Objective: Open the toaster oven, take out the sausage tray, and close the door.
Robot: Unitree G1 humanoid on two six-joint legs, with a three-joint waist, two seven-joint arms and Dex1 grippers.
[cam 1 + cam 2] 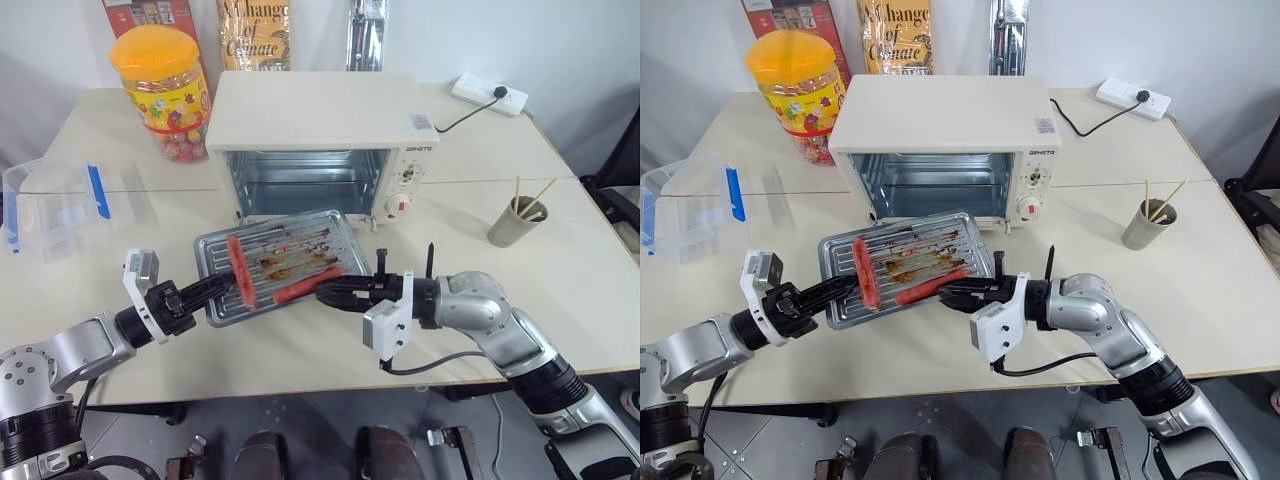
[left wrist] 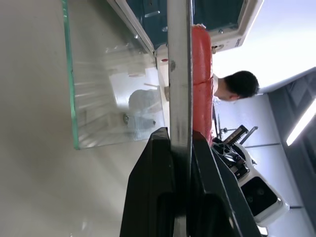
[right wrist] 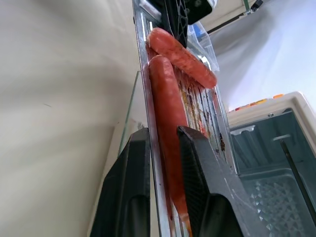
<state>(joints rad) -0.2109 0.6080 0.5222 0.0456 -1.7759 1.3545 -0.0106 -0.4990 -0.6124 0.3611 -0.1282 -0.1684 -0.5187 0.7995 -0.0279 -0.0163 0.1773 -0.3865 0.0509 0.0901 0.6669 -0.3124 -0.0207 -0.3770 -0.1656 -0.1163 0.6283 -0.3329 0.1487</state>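
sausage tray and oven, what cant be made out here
- Glass-paned oven door: head views, the flat silver sausage tray hides it.
- Cream-white toaster oven knob lettering: too small.
- Left gripper and right gripper: clamped on tray rim; the rim under the fingers is hidden.

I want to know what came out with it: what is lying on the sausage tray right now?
On the sausage tray lie two red sausages, plus brown grease stains across its ridged bottom. The left claw and right claw cover small parts of its edges.
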